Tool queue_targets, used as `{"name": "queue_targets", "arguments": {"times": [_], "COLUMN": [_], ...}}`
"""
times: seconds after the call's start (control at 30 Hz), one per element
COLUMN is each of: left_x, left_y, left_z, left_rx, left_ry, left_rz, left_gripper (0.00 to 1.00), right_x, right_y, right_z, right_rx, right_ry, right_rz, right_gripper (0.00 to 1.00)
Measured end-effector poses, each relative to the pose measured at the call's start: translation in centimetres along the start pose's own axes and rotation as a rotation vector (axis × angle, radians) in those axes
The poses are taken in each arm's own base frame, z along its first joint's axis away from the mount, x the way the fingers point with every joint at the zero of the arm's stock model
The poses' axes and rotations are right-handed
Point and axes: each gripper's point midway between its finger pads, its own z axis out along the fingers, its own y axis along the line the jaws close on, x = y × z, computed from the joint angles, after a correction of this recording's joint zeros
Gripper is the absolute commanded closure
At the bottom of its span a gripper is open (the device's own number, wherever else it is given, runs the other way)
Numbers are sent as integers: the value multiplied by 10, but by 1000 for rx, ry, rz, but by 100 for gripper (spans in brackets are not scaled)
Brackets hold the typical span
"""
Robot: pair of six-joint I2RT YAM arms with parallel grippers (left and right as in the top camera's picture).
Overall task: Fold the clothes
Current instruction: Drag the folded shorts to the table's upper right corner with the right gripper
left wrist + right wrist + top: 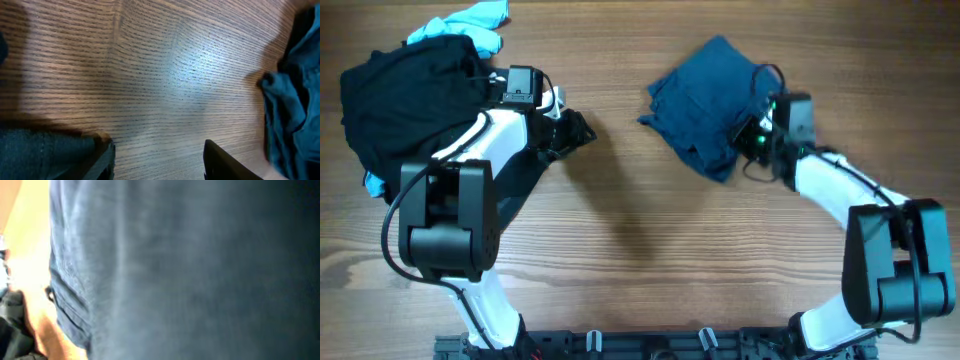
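Blue garment [700, 95] lies bunched, loosely folded, right under and ahead of your right claw [748, 135]. Cloth fills the right wrist view, fingers hidden, so you can't tell whether it's pinching or spread. Risk: pull now and you likely drag one layer, wrecking the fold. Left claw [575, 130] is spread over bare table [640, 250], garment well apart ahead of it. Black pile [405, 95] and light-blue piece [470, 20] sit behind that claw; pile's contents unreadable.

the dark blue garment [705, 105] was folded into a rumpled, tilted bundle, far side of the table [640, 250], right of centre. the black garment [405, 95] sat heaped far left (light blue garment [470, 25] poking out behind it, touching).
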Motion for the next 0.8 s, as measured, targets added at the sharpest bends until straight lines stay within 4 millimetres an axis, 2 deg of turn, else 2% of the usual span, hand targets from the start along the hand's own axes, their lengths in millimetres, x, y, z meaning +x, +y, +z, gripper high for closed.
{"name": "queue_targets", "arguments": {"times": [0.13, 0.3, 0.4, 0.53, 0.8], "left_x": [0, -1, -1, -1, -1], "left_y": [0, 0, 0, 0, 0], "left_z": [0, 0, 0, 0, 0], "left_rx": [-2, -2, -2, -3, -4], "left_ry": [-1, -3, -4, -5, -6], "left_rz": [0, 1, 2, 2, 2], "left_gripper": [44, 44, 44, 44, 46], "right_x": [-37, -92, -138, -173, -232], "right_y": [27, 43, 45, 22, -69], "right_z": [-23, -64, -99, -128, -182], "right_rx": [29, 54, 57, 84, 188], "right_ry": [2, -52, -139, -214, -385], "right_rz": [-37, -16, -1, 27, 88], "right_gripper": [96, 96, 96, 96, 96]}}
